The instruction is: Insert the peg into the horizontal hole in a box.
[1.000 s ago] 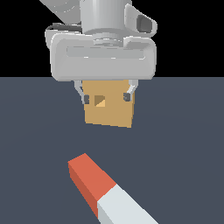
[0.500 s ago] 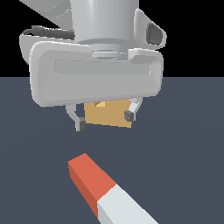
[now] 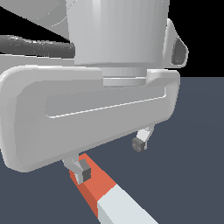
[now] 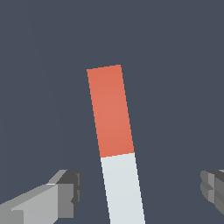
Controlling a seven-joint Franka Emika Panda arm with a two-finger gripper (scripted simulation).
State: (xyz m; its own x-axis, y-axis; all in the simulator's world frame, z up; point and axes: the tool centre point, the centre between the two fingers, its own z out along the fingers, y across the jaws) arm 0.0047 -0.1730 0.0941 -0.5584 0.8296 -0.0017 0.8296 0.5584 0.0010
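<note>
I log the peg (image 4: 115, 144): smooth, matt, flat red-orange and pale grey-white. Claw (image 3: 110, 156): smooth pale grey shell like plastic, soft sheen, dark pads (image 3: 85, 172). Desk (image 4: 175, 87): plain matt slate.

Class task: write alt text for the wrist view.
A long peg, red-orange at one half and pale grey-white at the other, lies on a dark floor. The open claw straddles its pale half, fingertips clear on both sides.

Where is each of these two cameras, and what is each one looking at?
Exterior view: off the arm, low and close, facing the gripper, whose grey body fills the frame; the peg lies below it.
Wrist view: on the wrist, looking down past both fingers at the peg on the dark floor.
Both show the peg and the open fingers astride it.
</note>
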